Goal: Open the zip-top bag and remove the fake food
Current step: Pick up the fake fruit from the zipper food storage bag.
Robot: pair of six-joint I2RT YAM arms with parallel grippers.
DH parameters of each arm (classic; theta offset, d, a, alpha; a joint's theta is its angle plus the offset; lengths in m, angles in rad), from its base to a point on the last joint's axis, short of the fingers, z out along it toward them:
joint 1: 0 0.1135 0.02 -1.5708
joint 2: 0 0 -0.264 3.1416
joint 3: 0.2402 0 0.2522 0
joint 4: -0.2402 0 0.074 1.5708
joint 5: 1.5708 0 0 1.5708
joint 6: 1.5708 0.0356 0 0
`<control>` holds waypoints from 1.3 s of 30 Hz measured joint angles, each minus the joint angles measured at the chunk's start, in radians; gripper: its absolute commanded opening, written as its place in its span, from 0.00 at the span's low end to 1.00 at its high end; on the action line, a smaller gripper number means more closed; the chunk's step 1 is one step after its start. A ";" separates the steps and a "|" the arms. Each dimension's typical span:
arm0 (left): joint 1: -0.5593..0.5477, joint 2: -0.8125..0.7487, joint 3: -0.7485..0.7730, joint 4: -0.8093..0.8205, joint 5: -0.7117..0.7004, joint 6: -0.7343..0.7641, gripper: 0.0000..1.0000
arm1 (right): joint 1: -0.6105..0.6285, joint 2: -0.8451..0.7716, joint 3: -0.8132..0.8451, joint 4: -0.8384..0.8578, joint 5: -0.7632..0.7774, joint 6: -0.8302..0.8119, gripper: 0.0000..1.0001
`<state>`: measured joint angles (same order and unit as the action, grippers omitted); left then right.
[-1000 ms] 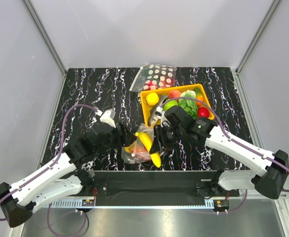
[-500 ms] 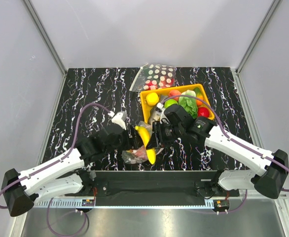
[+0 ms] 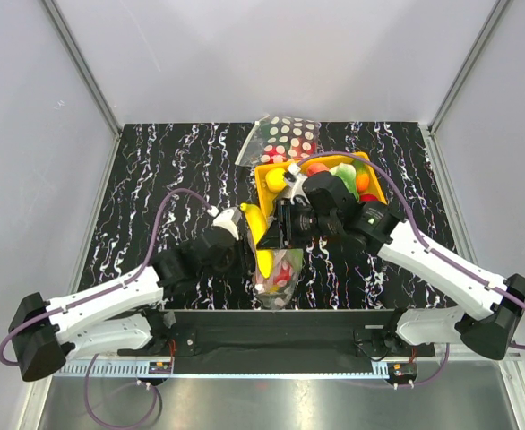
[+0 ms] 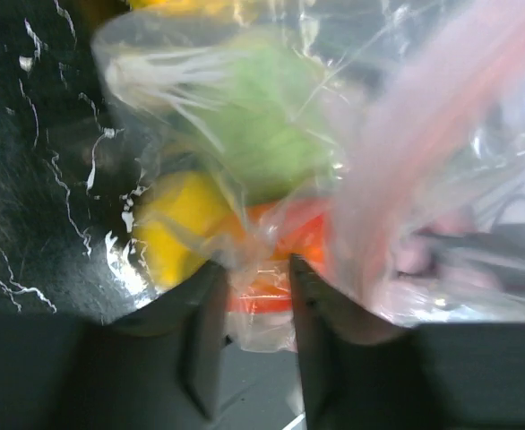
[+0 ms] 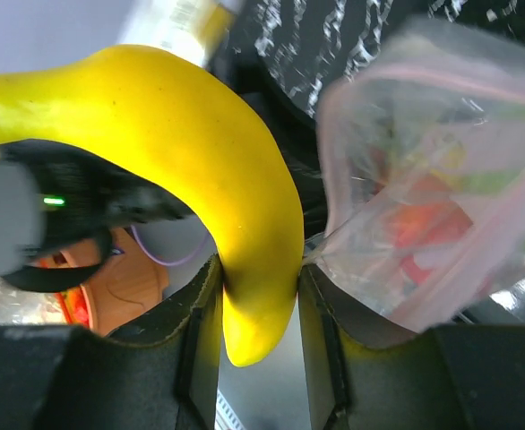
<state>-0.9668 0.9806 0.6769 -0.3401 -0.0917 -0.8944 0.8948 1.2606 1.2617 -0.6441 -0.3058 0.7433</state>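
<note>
Black marbled table (image 3: 155,170) is where we work; the zip-top bag (image 3: 279,273) sits near its front edge, between our arms. Our left gripper (image 4: 252,300) pinches the bag's plastic, and our right gripper (image 5: 258,305) clamps a yellow banana (image 5: 200,152) just beside it.

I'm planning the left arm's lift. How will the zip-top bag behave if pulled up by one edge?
Probably floppy: the bag is thin, wrinkled film bunched in the left gripper. Likely to sag, since the toy food lies loose inside. The glossy film may slip from that narrow pinch.
</note>
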 measured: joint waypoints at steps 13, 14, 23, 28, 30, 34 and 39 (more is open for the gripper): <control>-0.019 0.043 -0.006 0.020 -0.014 -0.023 0.00 | -0.010 0.000 0.027 0.011 0.002 0.006 0.23; -0.019 0.043 -0.006 0.020 -0.016 -0.024 0.00 | -0.012 0.000 0.027 0.011 0.002 0.006 0.23; -0.024 0.050 -0.006 0.024 -0.021 -0.047 0.00 | -0.042 -0.032 0.024 0.012 0.130 0.017 0.24; -0.035 0.095 0.006 0.045 -0.021 -0.048 0.00 | -0.111 -0.057 0.007 0.014 0.214 0.033 0.25; -0.044 0.121 0.028 0.044 -0.021 -0.044 0.00 | -0.130 -0.058 -0.002 0.027 0.229 0.042 0.26; -0.054 0.179 0.076 0.044 -0.020 -0.027 0.00 | -0.152 -0.069 -0.033 0.061 0.257 0.068 0.26; -0.066 0.268 0.151 0.041 -0.015 0.003 0.00 | -0.199 -0.113 -0.084 0.085 0.282 0.096 0.27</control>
<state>-1.0328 1.2484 0.8276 -0.2993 -0.1066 -0.8913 0.6960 1.1477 1.1782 -0.5587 -0.0235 0.8394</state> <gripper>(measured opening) 0.008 0.404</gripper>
